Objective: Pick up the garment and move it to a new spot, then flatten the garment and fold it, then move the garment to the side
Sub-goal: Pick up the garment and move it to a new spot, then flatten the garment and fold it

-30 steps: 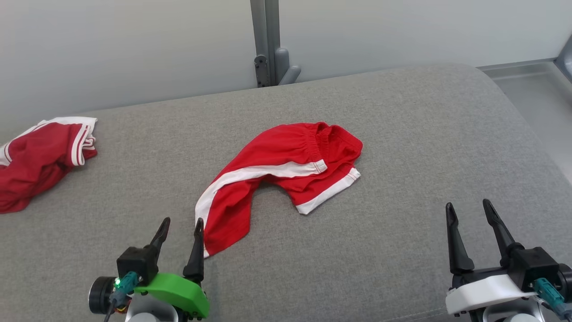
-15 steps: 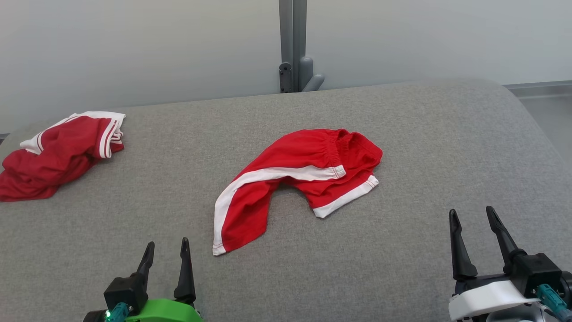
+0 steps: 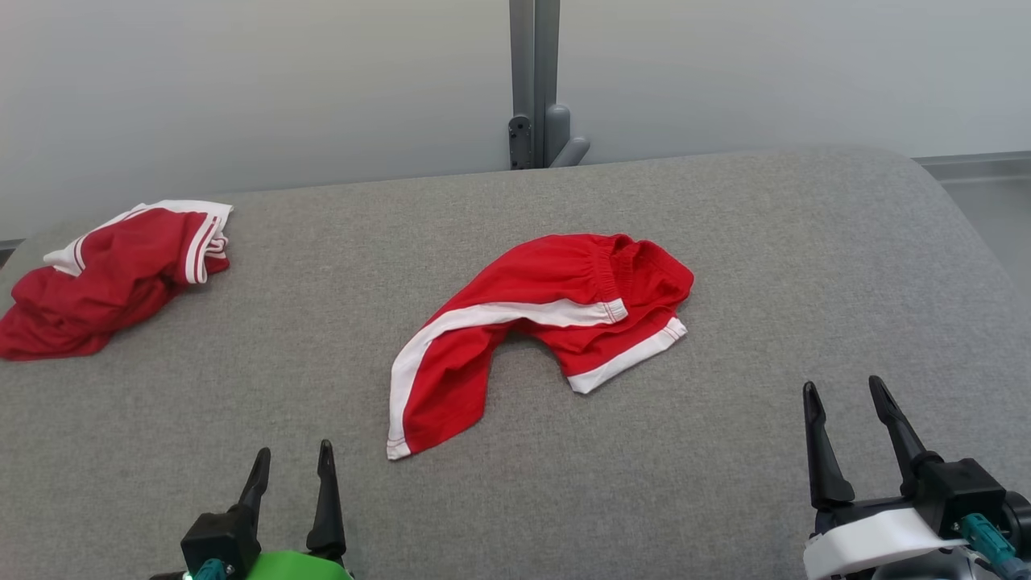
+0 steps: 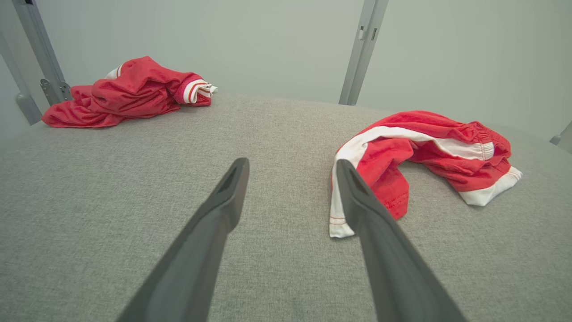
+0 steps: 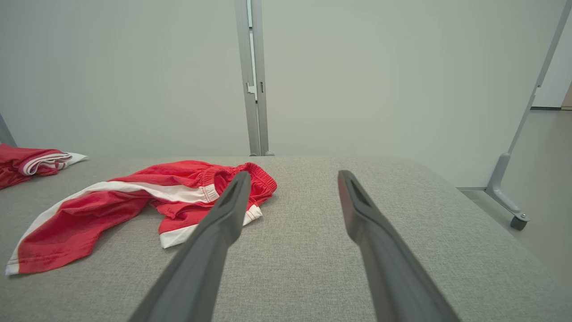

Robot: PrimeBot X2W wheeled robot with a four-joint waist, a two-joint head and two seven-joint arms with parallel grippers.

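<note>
The left claw (image 3: 293,449) stood open, its two dark fingers spread with nothing between them, low over the near side of the grey bench (image 3: 725,242). The right claw (image 3: 841,385) was open as well and gripped nothing, its fingers pointing away across bare fabric.

The red shorts (image 3: 548,298) lay on the bench, ahead of both claws and between them. They were ahead and to the right of the left claw, and ahead and to the left of the right claw. Neither claw touched them. They were crumpled and bent into an arch. One leg, edged with a white side stripe, ran back toward the left claw, and its hem corner ended near that claw's right finger but apart from it. The gathered waistband sat at the far end. The other leg, with a white hem band, pointed toward the right claw and lay well apart from it.

A red heap (image 3: 105,278) of cloth with white trim lay far ahead and to the left of the left claw, near the bench's left edge and well apart from the shorts.

Beyond the shorts, behind the bench's far edge, a grey post (image 3: 533,80) rose against a pale wall (image 3: 242,80). To the right of the right claw, past the bench's edge, a frame leg (image 5: 509,192) with a small wheel stood on the floor.
</note>
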